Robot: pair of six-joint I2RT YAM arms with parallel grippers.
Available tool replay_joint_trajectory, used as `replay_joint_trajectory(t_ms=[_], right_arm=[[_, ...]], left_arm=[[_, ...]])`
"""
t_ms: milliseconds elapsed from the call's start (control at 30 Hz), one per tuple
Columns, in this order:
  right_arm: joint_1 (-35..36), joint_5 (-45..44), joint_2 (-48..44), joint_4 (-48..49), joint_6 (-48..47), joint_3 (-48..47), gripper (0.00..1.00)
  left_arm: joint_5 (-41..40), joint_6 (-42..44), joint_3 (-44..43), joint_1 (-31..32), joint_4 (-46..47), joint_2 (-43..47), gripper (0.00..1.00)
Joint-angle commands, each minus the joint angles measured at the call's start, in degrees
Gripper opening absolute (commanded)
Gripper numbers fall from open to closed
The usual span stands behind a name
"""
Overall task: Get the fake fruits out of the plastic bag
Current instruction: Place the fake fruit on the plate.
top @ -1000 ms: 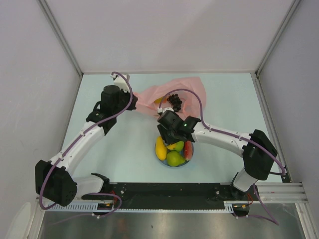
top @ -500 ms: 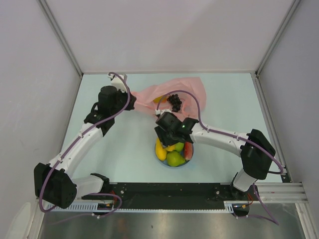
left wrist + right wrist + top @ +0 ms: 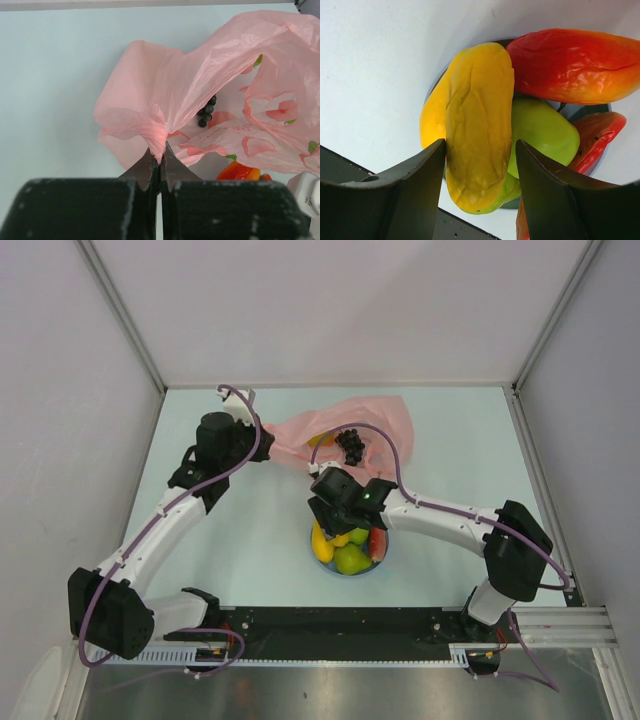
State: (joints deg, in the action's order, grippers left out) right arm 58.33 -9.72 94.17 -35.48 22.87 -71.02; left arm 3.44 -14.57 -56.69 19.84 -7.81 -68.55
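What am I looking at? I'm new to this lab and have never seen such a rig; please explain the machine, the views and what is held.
These are two robot arms bolted at the near edge of a pale table, each ending in a two-finger gripper. The wide picture comes from a fixed camera above and behind them; the other two come from cameras on the wrists. The left gripper is shut on a gathered fold of the thin translucent pink plastic bag; a dark purple grape bunch shows in its opening. The right gripper is open over a round light blue plate, its fingers either side of a yellow oval plastic fruit lying with a green fruit and a red-orange fruit.
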Motion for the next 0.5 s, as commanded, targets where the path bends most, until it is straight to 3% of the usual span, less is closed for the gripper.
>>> replay_joint_trajectory(t_ms=[0,333,467], right_arm=[[0.3,-1.8,-2.9,0.6,-0.7,-0.5,0.61],[-0.3,1.9,-1.9,0.8,-0.1,-0.5,0.67],[-0.7,1.5,-1.6,0.1,1.1,-0.9,0.58]], left_arm=[[1.2,-0.4,-0.3,-0.8,2.5,1.2,0.0],[2.4,-0.4,-1.1,-0.9,2.2,0.4,0.0],[2.7,-0.4,-1.0,-0.9,2.1,0.4,0.01]])
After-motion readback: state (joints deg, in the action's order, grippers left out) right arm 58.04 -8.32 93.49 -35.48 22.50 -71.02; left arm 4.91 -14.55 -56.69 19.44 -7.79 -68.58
